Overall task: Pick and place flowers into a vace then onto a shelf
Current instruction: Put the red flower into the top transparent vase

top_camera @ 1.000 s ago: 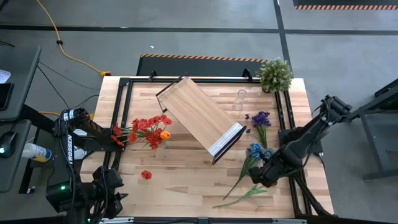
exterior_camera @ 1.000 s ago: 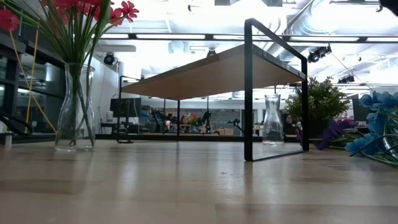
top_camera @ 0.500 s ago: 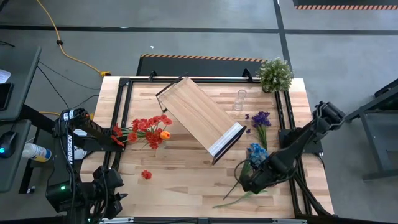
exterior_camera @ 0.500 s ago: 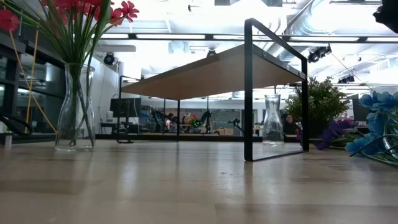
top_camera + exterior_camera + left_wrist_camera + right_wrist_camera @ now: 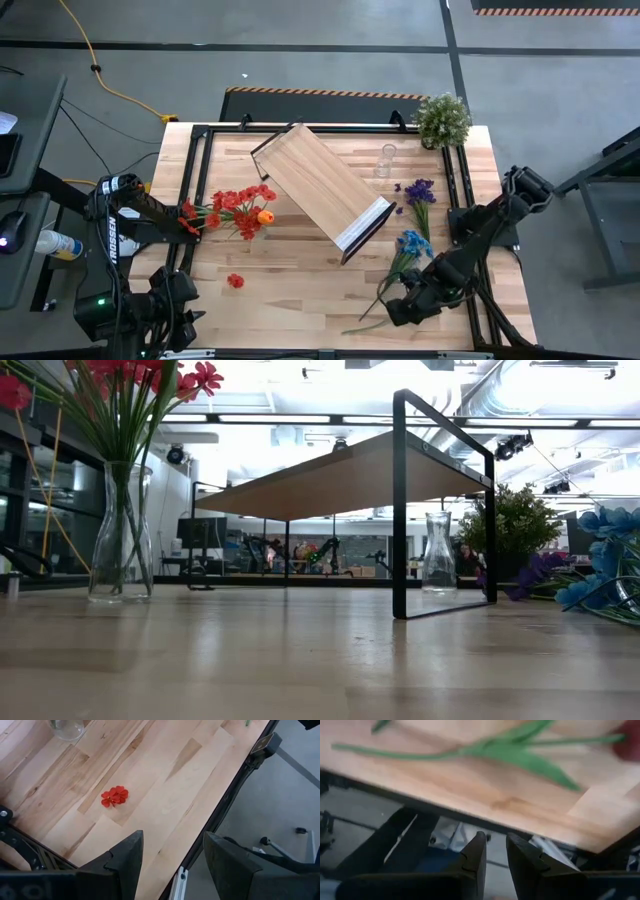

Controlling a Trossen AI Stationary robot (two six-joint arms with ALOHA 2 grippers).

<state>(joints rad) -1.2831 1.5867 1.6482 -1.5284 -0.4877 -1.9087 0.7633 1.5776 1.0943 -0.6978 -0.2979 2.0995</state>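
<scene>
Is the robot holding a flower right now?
No. The right hand is nearly shut with nothing in it, beside a green stem. The left hand is open and empty.

— Where is there room to move?

— The front middle of the table (image 5: 300, 300) is mostly bare. Only a small red bloom (image 5: 235, 281) lies there.

— What is in the way?

— The shelf (image 5: 322, 185) stands slanted across the middle. A vase of red flowers (image 5: 232, 208) stands to its left. An empty glass vase (image 5: 386, 160) and a potted plant (image 5: 443, 119) stand at the back right. Blue and purple flowers (image 5: 412, 215) lie on the right, by the right gripper (image 5: 392, 310).
</scene>
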